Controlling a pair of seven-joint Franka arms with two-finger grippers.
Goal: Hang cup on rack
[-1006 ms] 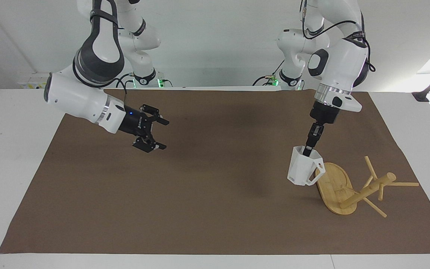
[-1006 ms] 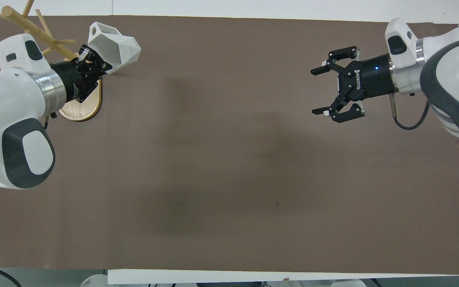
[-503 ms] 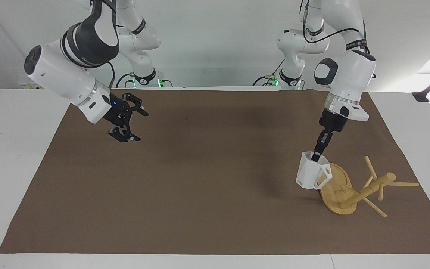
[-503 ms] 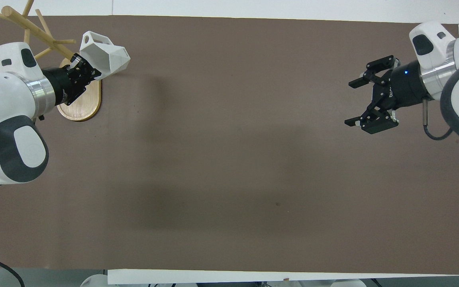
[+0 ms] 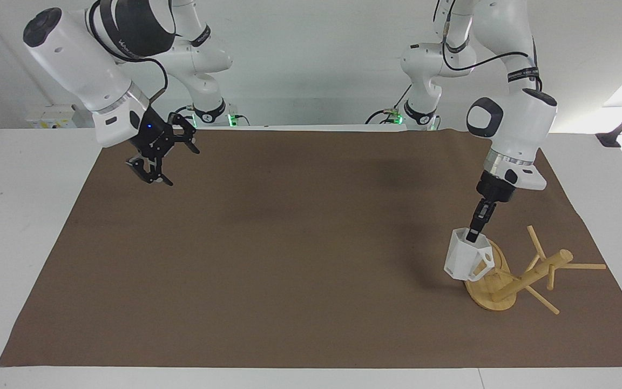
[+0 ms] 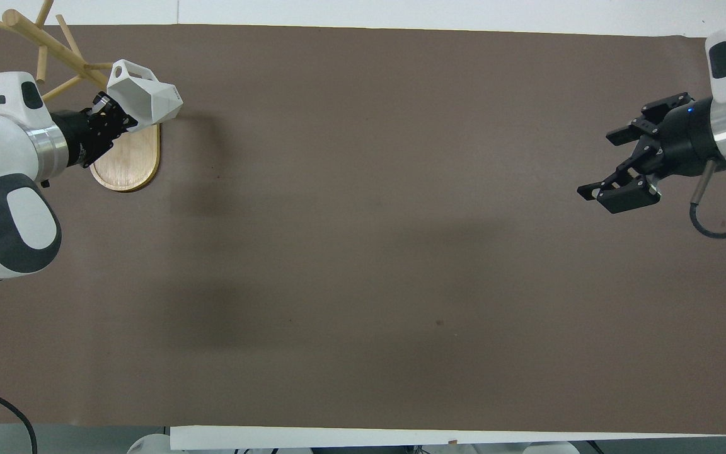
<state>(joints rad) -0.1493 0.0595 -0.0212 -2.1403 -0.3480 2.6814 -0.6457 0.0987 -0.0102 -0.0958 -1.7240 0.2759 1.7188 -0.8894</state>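
1. The cup [image 5: 466,260] is white plastic with flat faceted sides that taper, and a small handle tab pierced by an angular hole. It sits at the lower right of the facing view and the upper left of the overhead view [image 6: 144,101].
2. The left end effector [image 5: 473,234] is clamped on the cup's rim, one finger inside it, and holds the cup raised and tilted over the rack's base.
3. The rack [image 5: 516,278] is pale bamboo: a flat oval base, a round post, thin angled pegs. It stands on the matte brown surface [image 5: 300,254] toward the left arm's end.
4. The right end effector [image 5: 163,156], black and spread wide, grips nothing; it is moving away at the upper left of the facing view.
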